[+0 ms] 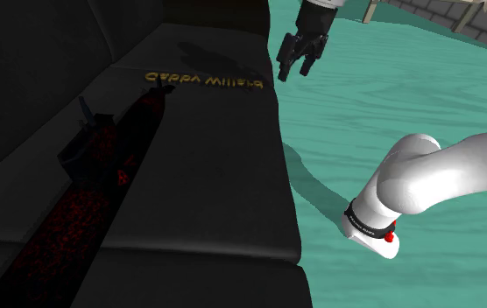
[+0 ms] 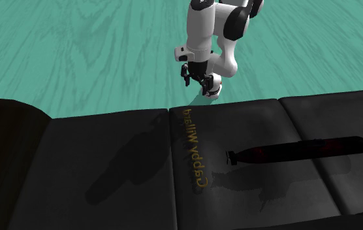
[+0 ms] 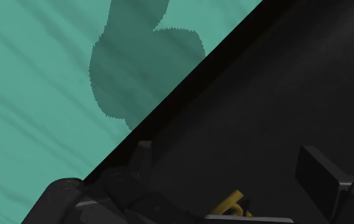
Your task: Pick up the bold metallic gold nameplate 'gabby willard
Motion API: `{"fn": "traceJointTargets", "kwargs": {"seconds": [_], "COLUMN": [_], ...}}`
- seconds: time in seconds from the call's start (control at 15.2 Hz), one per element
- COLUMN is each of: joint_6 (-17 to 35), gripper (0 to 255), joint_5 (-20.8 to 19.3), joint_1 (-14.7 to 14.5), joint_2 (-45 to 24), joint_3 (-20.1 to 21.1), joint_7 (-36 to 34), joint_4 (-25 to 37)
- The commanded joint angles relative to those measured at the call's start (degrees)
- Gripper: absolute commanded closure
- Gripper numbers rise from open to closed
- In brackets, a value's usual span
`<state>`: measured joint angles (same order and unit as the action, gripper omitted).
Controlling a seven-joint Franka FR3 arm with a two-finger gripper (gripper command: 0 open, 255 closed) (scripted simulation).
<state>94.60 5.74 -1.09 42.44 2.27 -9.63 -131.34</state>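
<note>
Approach step: the gripper (image 1: 294,70), jaws open and empty, hangs at upper centre of the shoulder view, near the gold nameplate (image 1: 202,80) lying on the dark cushion (image 1: 207,175). Next it must lower onto the letters.

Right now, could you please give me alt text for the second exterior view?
The black claw of a white robot arm hangs open above the far edge of a dark grey seat cushion, where a gold-lettered nameplate lies untouched. A black and red torpedo-shaped object lies to the view's right of it; teal wood-grain floor lies behind.
</note>
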Motion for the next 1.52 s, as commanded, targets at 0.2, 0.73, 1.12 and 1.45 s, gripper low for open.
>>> {"fn": "traceJointTargets", "kwargs": {"seconds": [0.2, 0.73, 1.12, 1.45], "joint_6": [1.25, 1.12, -0.20, 3.75], "gripper": [0, 0, 0, 0], "joint_5": [-0.59, -3.05, -5.27, -5.20], "joint_1": [-1.14, -3.73, -5.26, -5.26], "joint_2": [-7.76, -27.73, -38.60, -38.09], "joint_3": [0.80, 3.78, 5.84, 5.84], "joint_7": [2.22, 7.09, 9.11, 9.17], "joint_4": [5.47, 22.80, 33.38, 28.93]}}
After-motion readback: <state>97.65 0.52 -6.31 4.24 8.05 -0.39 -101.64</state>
